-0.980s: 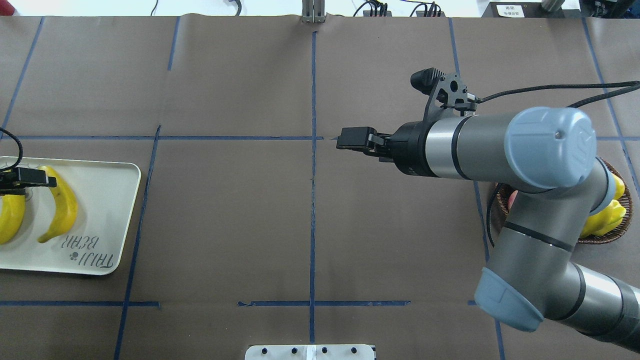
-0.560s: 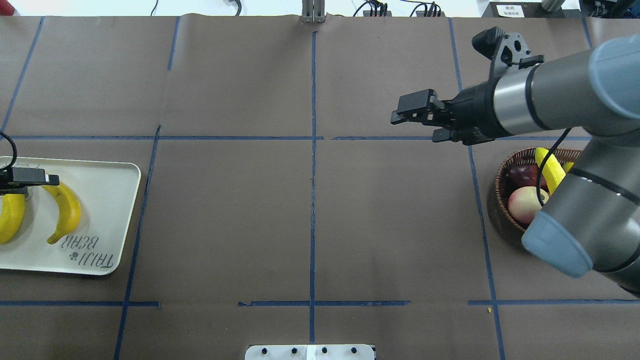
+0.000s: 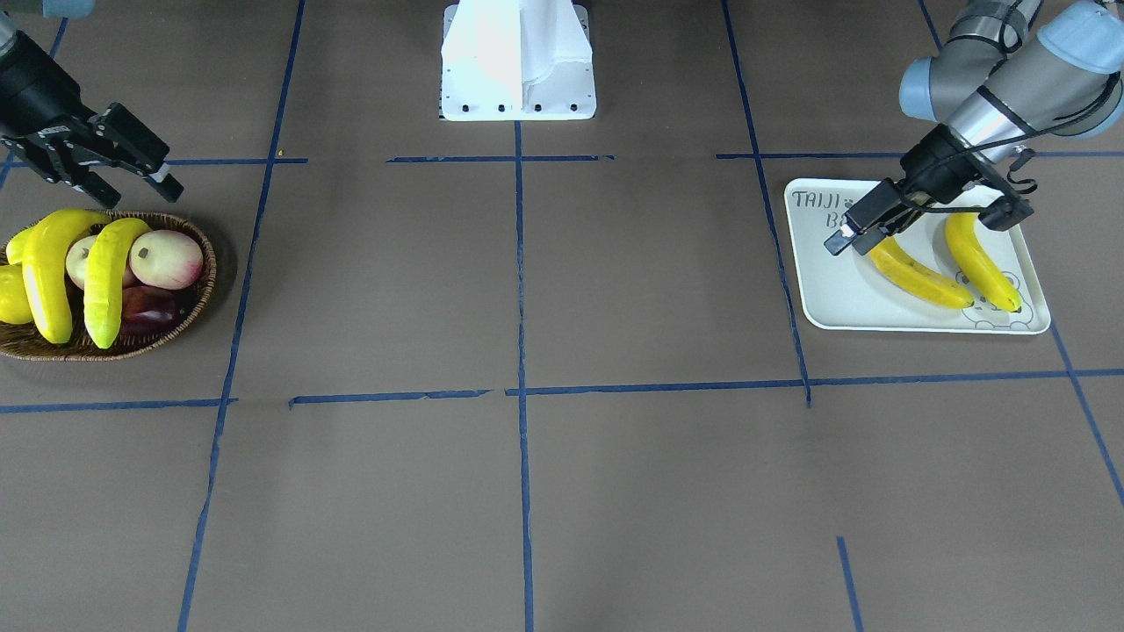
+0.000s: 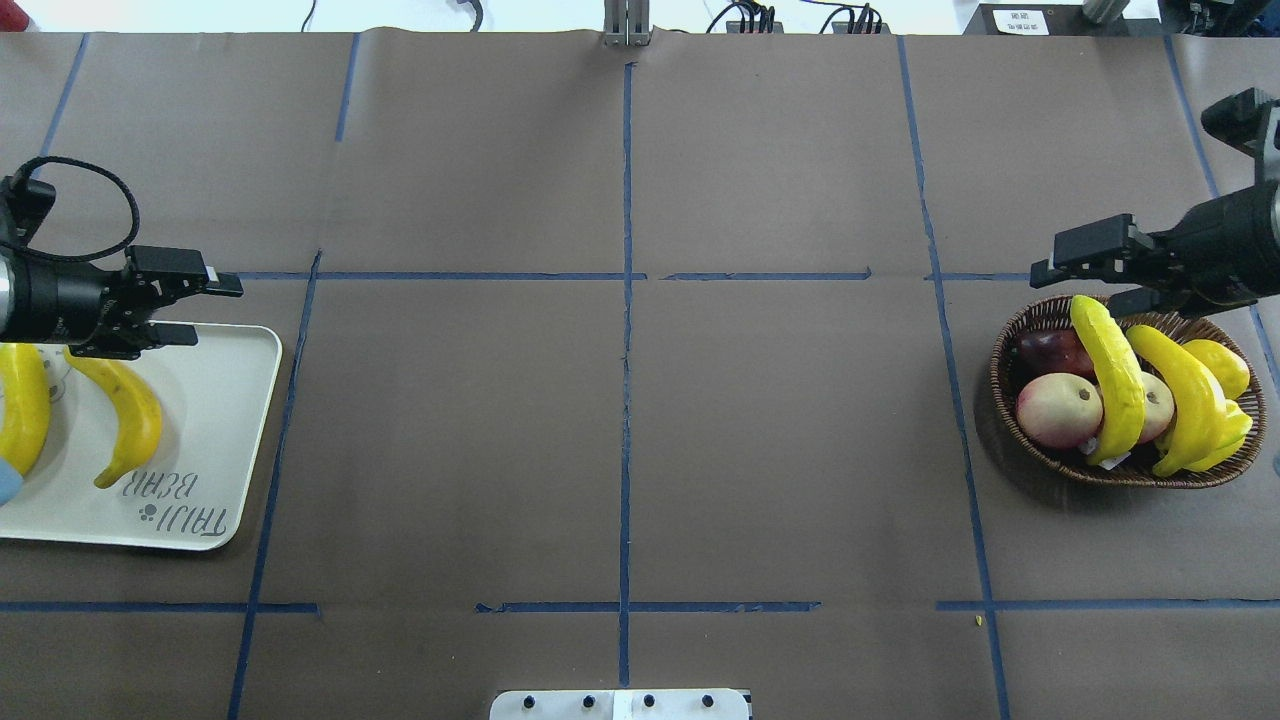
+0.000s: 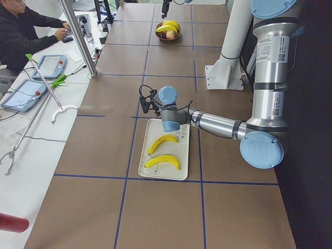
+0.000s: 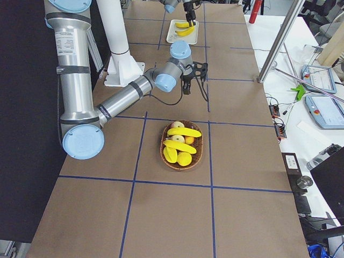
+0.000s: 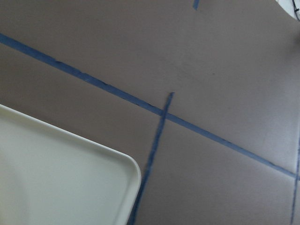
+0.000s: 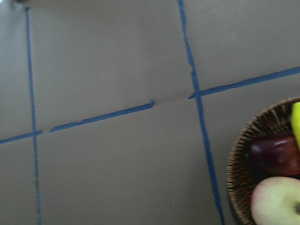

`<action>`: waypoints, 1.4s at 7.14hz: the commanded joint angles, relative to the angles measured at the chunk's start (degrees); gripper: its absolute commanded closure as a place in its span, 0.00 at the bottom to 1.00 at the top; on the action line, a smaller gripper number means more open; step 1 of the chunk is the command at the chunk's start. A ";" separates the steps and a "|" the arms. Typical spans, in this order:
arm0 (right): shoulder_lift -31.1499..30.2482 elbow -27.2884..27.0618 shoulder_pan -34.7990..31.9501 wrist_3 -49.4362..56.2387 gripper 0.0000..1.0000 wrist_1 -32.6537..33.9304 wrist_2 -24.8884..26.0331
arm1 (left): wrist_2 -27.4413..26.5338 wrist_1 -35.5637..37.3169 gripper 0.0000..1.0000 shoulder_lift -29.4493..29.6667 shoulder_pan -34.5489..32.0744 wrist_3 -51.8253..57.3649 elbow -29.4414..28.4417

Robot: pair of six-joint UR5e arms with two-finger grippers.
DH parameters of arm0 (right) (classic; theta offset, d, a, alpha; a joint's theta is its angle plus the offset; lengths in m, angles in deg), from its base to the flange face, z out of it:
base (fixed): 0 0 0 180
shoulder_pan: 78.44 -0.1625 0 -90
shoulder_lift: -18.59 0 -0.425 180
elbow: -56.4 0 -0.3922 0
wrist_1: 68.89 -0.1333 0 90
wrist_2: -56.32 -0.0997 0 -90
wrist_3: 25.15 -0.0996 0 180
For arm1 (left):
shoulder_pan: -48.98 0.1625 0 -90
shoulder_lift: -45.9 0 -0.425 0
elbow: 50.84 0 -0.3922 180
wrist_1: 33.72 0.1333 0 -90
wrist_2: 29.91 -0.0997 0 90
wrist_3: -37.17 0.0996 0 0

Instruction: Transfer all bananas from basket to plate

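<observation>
"Four bananas [image 4: 131, 425] on the list. Locations, near edge first?"

"Ground: worktop [image 4: 450, 450], matt brown paper gridded with blue tape [image 4: 625, 400]. Near edge, centre: white mounting plate [image 4: 620, 705], flat, with dark bolt heads. Left edge, mid-depth: plate [image 4: 225, 400], flat white rectangle with rounded corners, a low raised lip and grey lettering [image 4: 185, 510] at its near corner. Two of the four lie on it side by side, apart. They are long, curved and glossy yellow, with small dark tips."

"The other two?"

"Right edge, mid-depth: basket [image 4: 1000, 405], shallow oval of brown woven wicker with a darker rim. Both lie across the top of its other contents, running near to far. Those contents: round pink-cream fruit [image 4: 1045, 408], smooth dark red fruit [image 4: 1050, 350], stubby yellow fruit [image 4: 1225, 365]."

"Hands?"

"Farther back, black left gripper [image 4: 203, 310], two flat fingers spread, nothing between them, raised above the plate toward its far edge. Black right gripper [image 4: 1078, 286], fingers likewise parted and empty, raised above the basket, clear of the fruit."
</observation>
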 commanded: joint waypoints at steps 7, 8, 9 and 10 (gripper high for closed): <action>-13.48 7.19 13.05 -2.60 0.00 -13.85 11.79 | 0.02 0.07 0.00 2.31 1.12 -0.65 -0.92; -13.75 7.45 13.05 -2.25 0.00 -13.85 11.88 | 0.02 0.07 0.00 2.31 1.12 -0.65 -1.00; -13.93 7.89 13.05 -2.25 0.00 -13.85 12.31 | 0.02 0.07 0.00 2.31 1.12 -0.65 -0.92; -13.50 7.90 13.14 -2.25 0.00 -13.76 12.58 | 0.02 0.07 0.00 2.22 1.12 -0.65 -0.91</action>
